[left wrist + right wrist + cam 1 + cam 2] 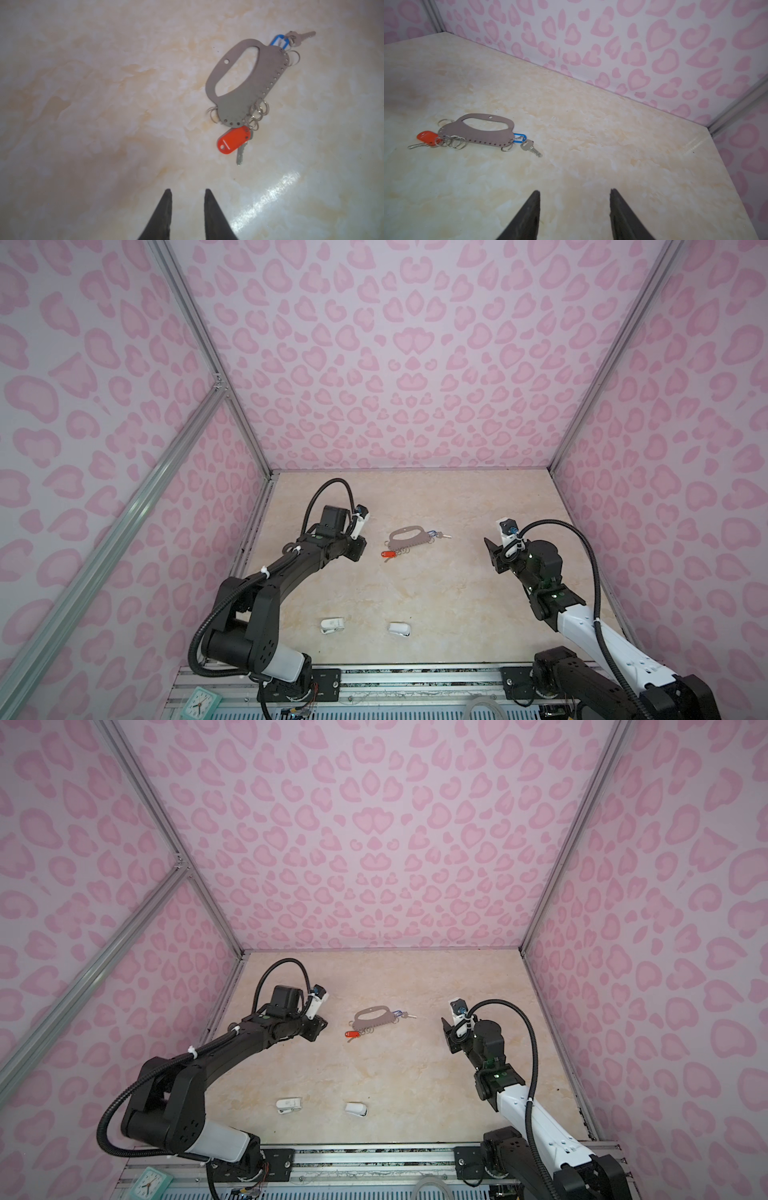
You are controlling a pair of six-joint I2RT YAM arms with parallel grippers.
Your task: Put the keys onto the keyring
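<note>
Cream marbled worktop [415, 597], glossy, with a glare streak in the left wrist view. Pink heart-print walls [395, 364] on three sides, aluminium frame posts [195, 329] at the corners, teal clock [198, 703] at lower left of the frame. Keyring [407, 540] lies flat at centre in both top views, between the arms. Red-tagged key [387, 555] touches the wire rings at its lower-left end. Blue-tagged key [441, 535] lies at its right end, tag partly under the plate. Cannot tell whether either is threaded. Left white plastic object [331, 625] and right white plastic object [400, 629] sit low on the worktop. Left gripper [188, 193] narrowly parted, empty; right gripper [574, 192] wide, empty; both well apart from the keyring.
</note>
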